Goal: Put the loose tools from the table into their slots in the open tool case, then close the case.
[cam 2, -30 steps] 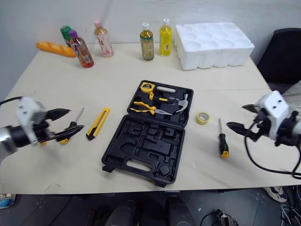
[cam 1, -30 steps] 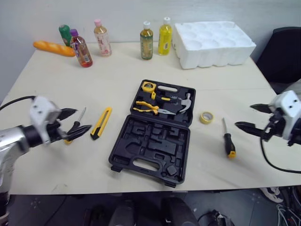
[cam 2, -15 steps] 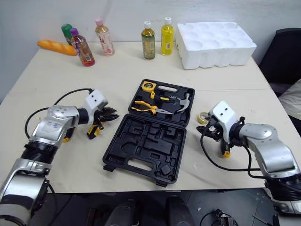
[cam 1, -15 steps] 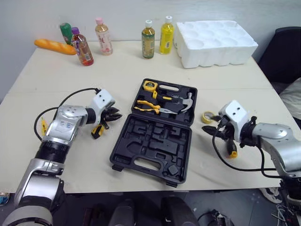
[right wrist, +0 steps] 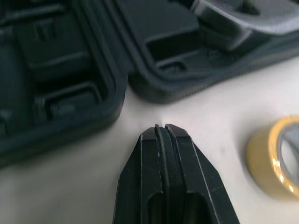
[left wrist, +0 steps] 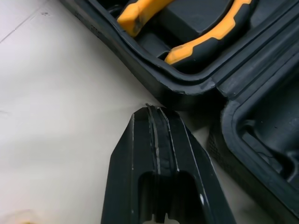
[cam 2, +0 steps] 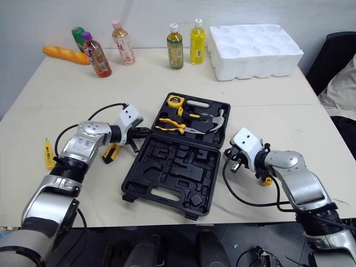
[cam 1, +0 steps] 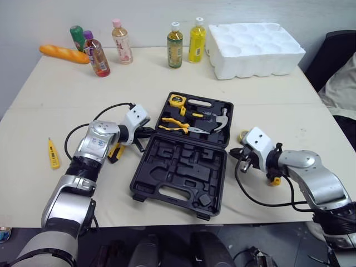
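Observation:
The open black tool case (cam 1: 181,167) lies mid-table; its far half holds a tape measure (cam 1: 176,102), pliers (cam 1: 173,127) and a hammer (cam 1: 219,120), its near half has bare slots. My left gripper (cam 1: 149,132) is shut and empty, its tip at the case's left hinge corner (left wrist: 187,93). A yellow utility knife (cam 1: 115,153) lies partly under that arm, and a small yellow screwdriver (cam 1: 53,154) rests further left. My right gripper (cam 1: 237,155) is shut and empty beside the case's right edge, near a yellow tape roll (right wrist: 272,158). A screwdriver's handle (cam 1: 275,179) peeks from behind the right arm.
Several bottles (cam 1: 174,46) and a bread loaf (cam 1: 63,54) stand along the table's far edge. A white foam tray (cam 1: 256,49) sits at the back right. A dark chair (cam 1: 336,58) stands off the right side.
Both arms have swung inward from the table's outer sides to the case's left and right edges. Both grippers went from open to shut, on nothing.

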{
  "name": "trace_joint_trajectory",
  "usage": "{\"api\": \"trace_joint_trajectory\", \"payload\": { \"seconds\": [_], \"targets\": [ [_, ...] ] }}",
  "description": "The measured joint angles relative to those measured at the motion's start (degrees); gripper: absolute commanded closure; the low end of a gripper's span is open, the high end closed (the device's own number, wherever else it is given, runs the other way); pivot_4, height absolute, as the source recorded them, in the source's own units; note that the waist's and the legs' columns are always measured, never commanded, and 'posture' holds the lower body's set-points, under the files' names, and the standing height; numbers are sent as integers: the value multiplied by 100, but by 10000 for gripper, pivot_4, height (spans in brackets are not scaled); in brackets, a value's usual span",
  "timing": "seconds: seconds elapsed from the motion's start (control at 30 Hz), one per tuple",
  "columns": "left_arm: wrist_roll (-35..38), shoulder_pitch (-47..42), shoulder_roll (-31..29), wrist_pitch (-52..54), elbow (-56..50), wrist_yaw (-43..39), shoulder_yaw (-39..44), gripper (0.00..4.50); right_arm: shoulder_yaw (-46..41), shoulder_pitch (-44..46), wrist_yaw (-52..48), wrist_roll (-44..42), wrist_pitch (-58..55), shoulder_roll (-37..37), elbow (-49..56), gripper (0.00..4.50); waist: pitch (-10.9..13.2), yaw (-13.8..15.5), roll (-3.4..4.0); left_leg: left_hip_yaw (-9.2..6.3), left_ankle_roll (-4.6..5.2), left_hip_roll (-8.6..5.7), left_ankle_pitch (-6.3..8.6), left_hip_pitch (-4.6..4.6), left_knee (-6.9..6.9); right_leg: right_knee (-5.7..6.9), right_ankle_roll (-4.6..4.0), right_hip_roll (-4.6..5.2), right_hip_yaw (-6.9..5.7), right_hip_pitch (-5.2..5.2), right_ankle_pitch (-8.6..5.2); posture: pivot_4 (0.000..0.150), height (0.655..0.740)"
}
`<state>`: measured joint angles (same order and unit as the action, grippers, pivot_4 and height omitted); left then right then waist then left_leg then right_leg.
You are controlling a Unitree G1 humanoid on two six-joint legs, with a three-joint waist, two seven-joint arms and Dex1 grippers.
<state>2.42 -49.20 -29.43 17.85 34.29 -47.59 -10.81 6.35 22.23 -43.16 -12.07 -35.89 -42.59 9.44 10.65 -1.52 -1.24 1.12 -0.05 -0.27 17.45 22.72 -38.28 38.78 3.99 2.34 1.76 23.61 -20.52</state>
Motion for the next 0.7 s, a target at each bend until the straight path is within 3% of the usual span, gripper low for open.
{"api": "trace_joint_trajectory", "payload": {
  "seconds": [0.33,0.7],
  "targets": [
    [180,819,-237,914,-1566,-712,135,45000,25,572,138,252,-49,676,-749,44318,-1,-48,-2,2,-6,1,-3,-1,-1,17,0,-3,10,11,0,1500,7400],
    [163,1395,-326,1314,-2457,-518,305,45000,118,724,69,627,-2,828,-882,44318,-2,-41,-2,4,-5,1,-3,-6,0,19,0,-3,10,9,0,1500,7400]
  ]
}}
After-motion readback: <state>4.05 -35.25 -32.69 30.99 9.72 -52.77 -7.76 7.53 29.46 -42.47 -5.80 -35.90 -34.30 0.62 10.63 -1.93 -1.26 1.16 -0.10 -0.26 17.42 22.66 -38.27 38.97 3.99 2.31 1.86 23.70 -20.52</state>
